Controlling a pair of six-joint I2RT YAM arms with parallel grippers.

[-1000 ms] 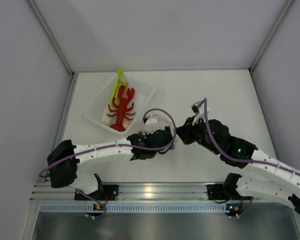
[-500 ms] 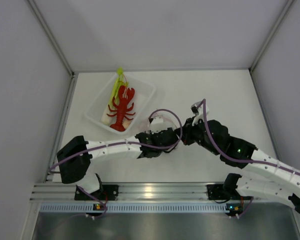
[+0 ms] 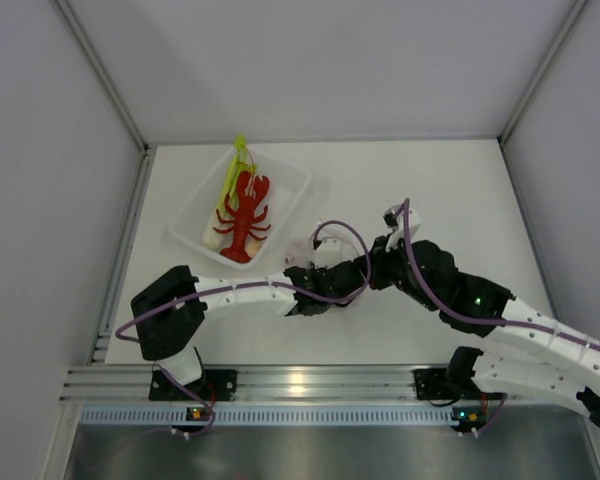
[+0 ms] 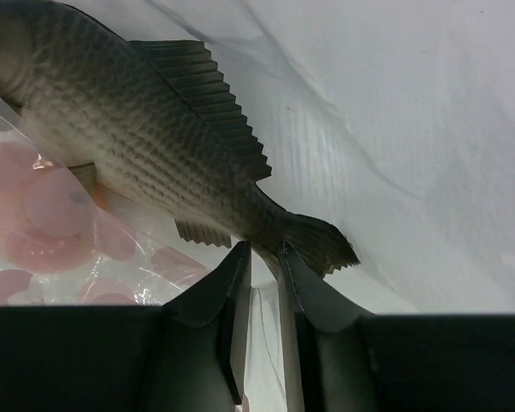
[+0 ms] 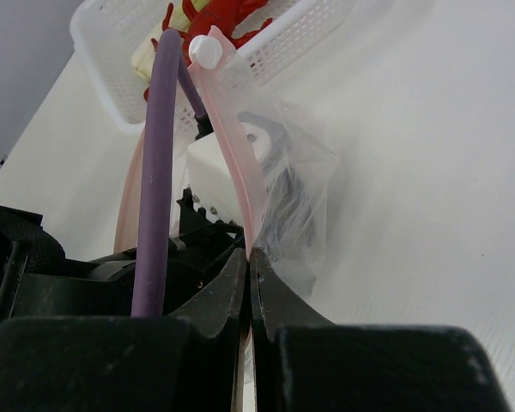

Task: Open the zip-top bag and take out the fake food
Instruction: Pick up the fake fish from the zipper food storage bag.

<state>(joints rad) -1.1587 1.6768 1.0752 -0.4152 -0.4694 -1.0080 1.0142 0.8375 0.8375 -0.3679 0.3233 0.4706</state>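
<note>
The zip-top bag is clear with a pink zip strip, and my right gripper is shut on that strip, holding the mouth up. My left gripper reaches inside the bag. Its jaws are closed narrowly on the tail stalk of the grey fish, which lies against the pink-dotted plastic. From above, both grippers meet at table centre and the bag barely shows. The red lobster and the green leek lie in the white tray.
The tray stands at the back left, close behind the bag. My left arm's purple cable loops up in front of the bag mouth. White enclosure walls stand close on both sides and at the back.
My left arm has pushed further right into the bag, and its jaws have closed from wide open onto the fish's tail. The right gripper has kept its hold on the zip strip.
</note>
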